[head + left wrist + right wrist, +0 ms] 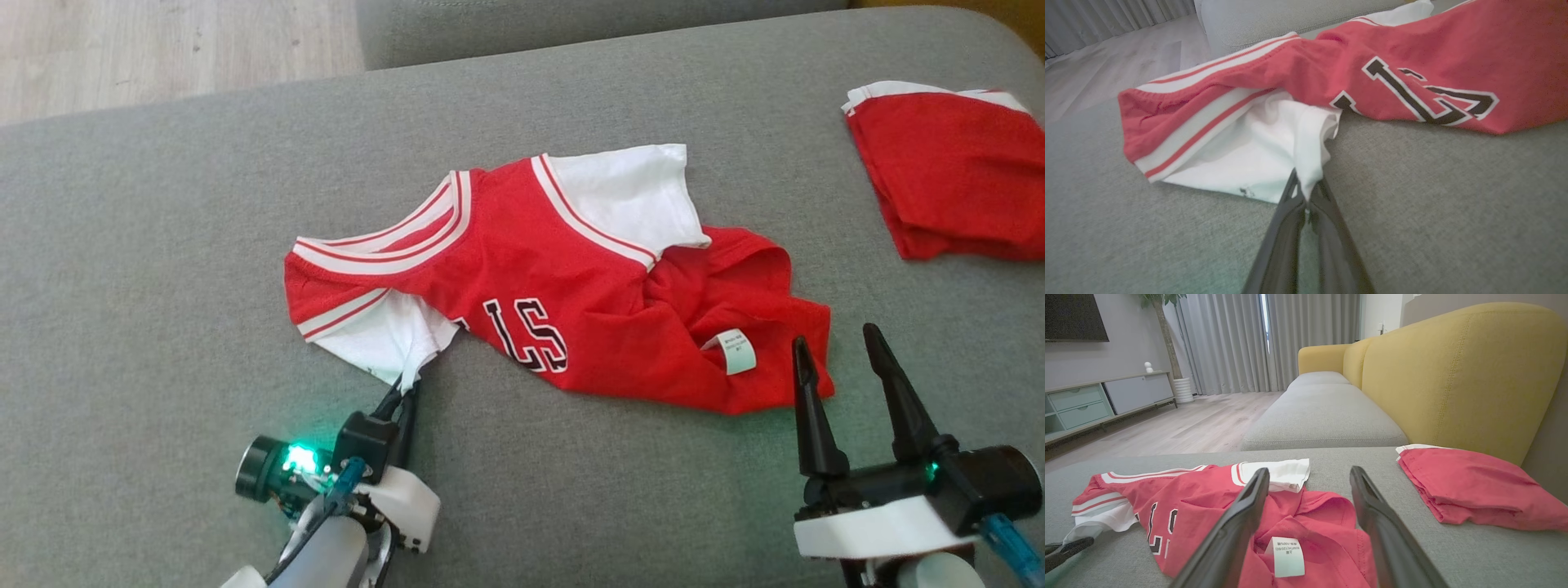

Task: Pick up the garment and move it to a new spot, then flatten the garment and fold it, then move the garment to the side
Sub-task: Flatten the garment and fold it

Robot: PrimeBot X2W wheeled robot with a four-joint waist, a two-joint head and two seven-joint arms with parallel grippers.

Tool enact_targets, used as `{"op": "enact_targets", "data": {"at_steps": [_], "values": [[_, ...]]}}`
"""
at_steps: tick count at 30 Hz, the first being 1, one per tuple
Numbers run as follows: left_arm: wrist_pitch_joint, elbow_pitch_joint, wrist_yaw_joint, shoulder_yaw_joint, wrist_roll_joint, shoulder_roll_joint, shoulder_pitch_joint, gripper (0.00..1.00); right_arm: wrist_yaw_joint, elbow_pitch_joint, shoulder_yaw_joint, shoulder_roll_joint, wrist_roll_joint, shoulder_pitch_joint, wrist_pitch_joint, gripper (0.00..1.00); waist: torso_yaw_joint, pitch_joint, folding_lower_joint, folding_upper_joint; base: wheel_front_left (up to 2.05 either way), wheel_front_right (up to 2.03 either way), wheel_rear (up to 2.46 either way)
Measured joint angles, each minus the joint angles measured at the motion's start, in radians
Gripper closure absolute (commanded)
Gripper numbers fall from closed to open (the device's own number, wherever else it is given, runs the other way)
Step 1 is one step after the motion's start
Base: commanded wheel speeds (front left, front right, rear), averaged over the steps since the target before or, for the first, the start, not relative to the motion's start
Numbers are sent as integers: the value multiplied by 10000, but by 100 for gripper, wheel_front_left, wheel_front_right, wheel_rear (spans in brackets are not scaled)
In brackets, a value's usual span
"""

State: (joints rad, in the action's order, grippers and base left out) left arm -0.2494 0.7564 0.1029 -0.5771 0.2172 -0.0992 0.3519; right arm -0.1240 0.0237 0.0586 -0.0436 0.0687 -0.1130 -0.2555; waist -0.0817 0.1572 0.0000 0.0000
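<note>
Red jersey (522, 269) lies crumpled near the middle of the grey cushion (163, 245). Left gripper (406, 390) — fingers closed on its white sleeve (384, 339). Right gripper (837, 347) — fingers spread apart by the hem, holding nothing; a folded red garment (955, 175) lies well apart at the cushion's right.

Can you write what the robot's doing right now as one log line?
left hand: shut on white sleeve of jersey | right hand: open, at jersey's other end, not gripping | jersey: crumpled, unfolded, on grey cushion
</note>
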Motion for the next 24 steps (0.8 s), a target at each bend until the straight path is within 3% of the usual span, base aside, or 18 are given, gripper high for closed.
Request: {"op": "enact_targets", "data": {"at_steps": [6, 9, 10, 14, 18, 24], "values": [[-2, -1043, 226, 305, -81, -385, -98, 100, 0, 4, -117, 0, -10, -5, 0, 0, 192, 40, 0, 0, 0, 0, 0], [-23, -1822, 598, 681, -171, -1112, -440, 100, 0, 2, -305, 0, -165, -24, 0, 0, 346, 56, 0, 0, 0, 0, 0], [-27, -2266, 826, 947, -198, -1682, -838, 100, 0, -6, -479, 0, -196, -57, 0, 0, 463, 80, 0, 0, 0, 0, 0], [-12, -3183, 1183, 1327, -221, -2439, -1569, 100, 0, -163, -604, -17, -276, -140, 0, 0, 715, 135, 0, 0, 0, 0, 0], [355, -4280, 1523, 1503, -219, -2658, -1979, 100, 0, -623, -472, -211, -395, -202, 2, 0, 956, 190, 0, 0, 0, 0, 0], [648, -5112, 1647, 1448, -213, -2679, -2187, 100, 0, -1695, -347, -903, -1335, 209, 2, 0, 1335, 289, 0, 0, 0, 0, 0]]}}
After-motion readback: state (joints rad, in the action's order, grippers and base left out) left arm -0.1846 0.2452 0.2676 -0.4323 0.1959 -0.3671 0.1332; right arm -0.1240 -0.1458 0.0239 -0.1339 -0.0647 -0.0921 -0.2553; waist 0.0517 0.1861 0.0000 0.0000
